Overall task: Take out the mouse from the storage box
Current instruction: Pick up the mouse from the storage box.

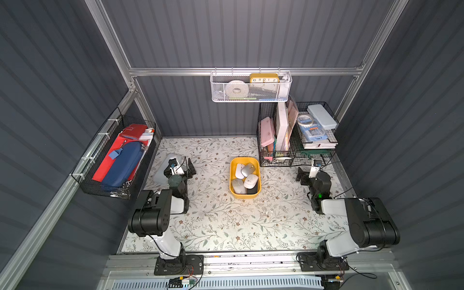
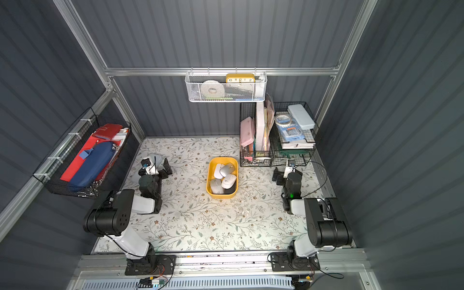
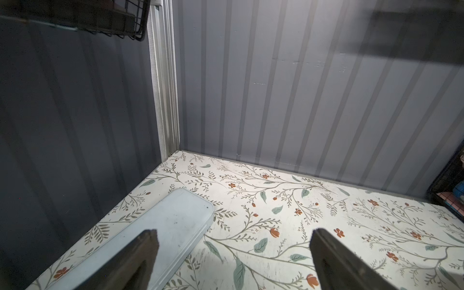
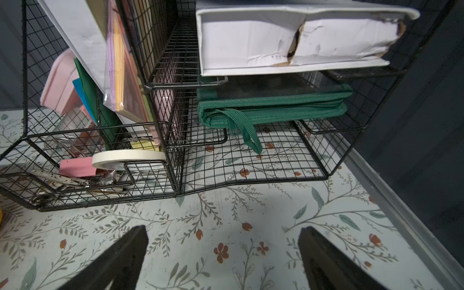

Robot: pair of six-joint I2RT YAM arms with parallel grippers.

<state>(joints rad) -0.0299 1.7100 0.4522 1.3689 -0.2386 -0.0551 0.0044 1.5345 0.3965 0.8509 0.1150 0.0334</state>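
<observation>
The mustard-yellow storage box (image 1: 232,175) (image 2: 209,179) sits mid-table in both top views. Several grey and white mice lie piled inside it, one mouse (image 1: 251,181) (image 2: 229,181) on top near the front. My left gripper (image 1: 179,168) (image 3: 233,233) hovers open over the floral table, well left of the box, with nothing between its fingers. My right gripper (image 1: 310,170) (image 4: 223,229) is open and empty too, right of the box, facing the wire organiser. Neither wrist view shows a mouse.
A pale blue flat case (image 3: 163,231) (image 1: 162,170) lies under my left gripper's one finger. A black wire organiser (image 1: 296,135) (image 4: 175,160) full of stationery stands back right. A black wire basket (image 1: 118,155) hangs on the left wall, a white mesh basket (image 1: 251,88) on the back rail.
</observation>
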